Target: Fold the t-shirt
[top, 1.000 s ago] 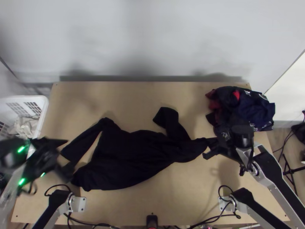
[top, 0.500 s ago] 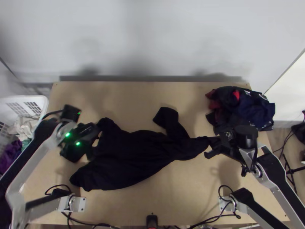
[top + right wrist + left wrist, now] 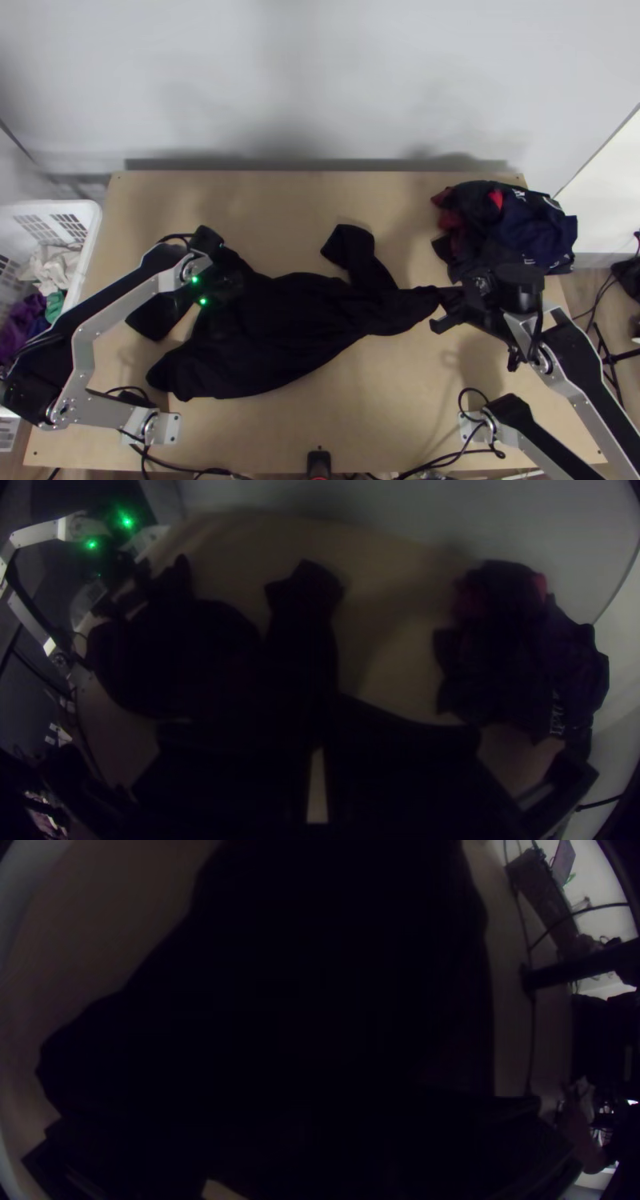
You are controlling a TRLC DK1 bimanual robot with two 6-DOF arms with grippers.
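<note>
From above, pinches one end of a black long-sleeved shirt (image 3: 280, 336), rumpled on the light wooden table (image 3: 280, 208), with the right gripper (image 3: 453, 307); holds the left gripper (image 3: 220, 290) over it. From the left wrist, can't tell that grip. From the right, catches pale lettering (image 3: 557, 713) on a navy-and-red cloth heap (image 3: 520, 653).

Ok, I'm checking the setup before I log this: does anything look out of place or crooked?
The black shirt lies askew on the table, a narrow part, probably a sleeve, sticking out crookedly. The clothes heap near the far right corner is also bunched, not folded.
</note>
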